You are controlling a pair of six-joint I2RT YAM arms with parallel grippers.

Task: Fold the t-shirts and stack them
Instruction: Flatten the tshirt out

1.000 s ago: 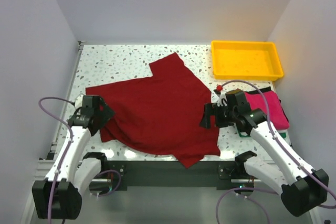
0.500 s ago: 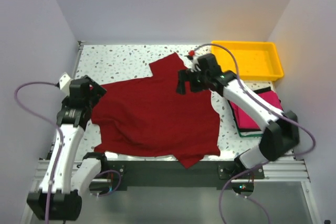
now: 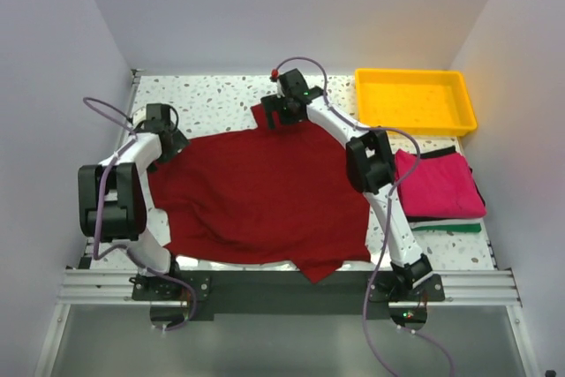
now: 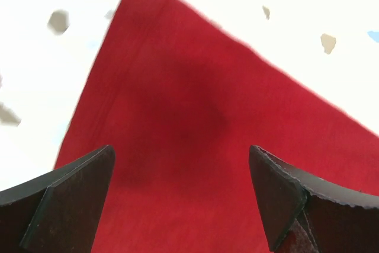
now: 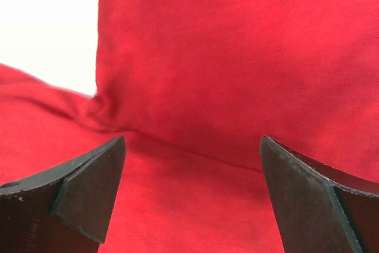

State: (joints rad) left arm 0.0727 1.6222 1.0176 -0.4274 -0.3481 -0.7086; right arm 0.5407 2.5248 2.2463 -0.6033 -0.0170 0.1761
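**Left:** The left gripper [image 3: 166,132] is placed over the left corner of the maroon t-shirt [image 3: 265,192], with jaws spread wide and nothing held. In the left wrist view its fingers [image 4: 65,199] stand either side of a pointed red corner lying on the speckled table [image 3: 203,99]. Whether the tips touch the cloth cannot be told for certain.

**Centre:** The maroon t-shirt lies spread and unfolded across the middle of the table, and its near hem appears to overhang the front edge.

**Far centre:** The right gripper [image 3: 275,112] is set at the far flap of the shirt, with jaws likewise wide and empty. A crease in the cloth is framed between its fingers [image 5: 77,194].

**Right:** The yellow tray [image 3: 415,99] is noted in the far corner. Nearer lies a folded stack, with the pink t-shirt [image 3: 437,184] on top and the black t-shirt [image 3: 446,151] and green t-shirt [image 3: 450,226] edging out beneath.

**Step:** This is judged to be the start of the maroon fold.

**Next move:** Both jaws are to be lowered and closed on the cloth edge. The two corners are then to be lifted evenly and carried inward. An uneven lift would be expected to skew the fold.
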